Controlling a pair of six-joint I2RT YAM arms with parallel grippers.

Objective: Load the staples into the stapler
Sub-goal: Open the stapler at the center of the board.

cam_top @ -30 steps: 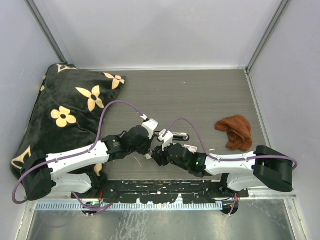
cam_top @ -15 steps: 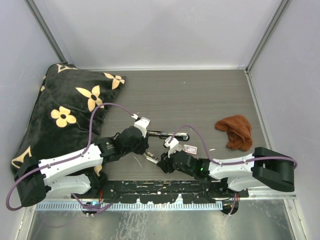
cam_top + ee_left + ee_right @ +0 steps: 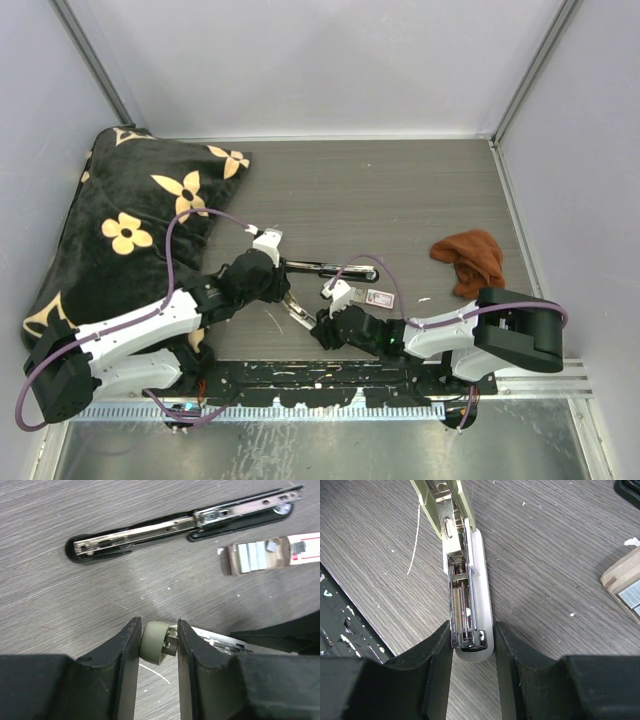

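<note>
Plainly, the staples (image 3: 252, 557) lie as silvery strips in one small open cardboard box (image 3: 300, 550) on the bench (image 3: 400, 190); how many strips there are cannot be told. Just beside the box is one black stapler (image 3: 165, 527), folded out flat. A second, cream-green stapler (image 3: 465, 580) is nearer the arms, with its metal channel exposed. The left end effector (image 3: 158, 635) is clamped on its rounded green end, and the right end effector (image 3: 472, 640) is clamped on its pale base. Well apart are one brown cloth (image 3: 472, 262) and one black flowered cushion (image 3: 130, 220).
</note>
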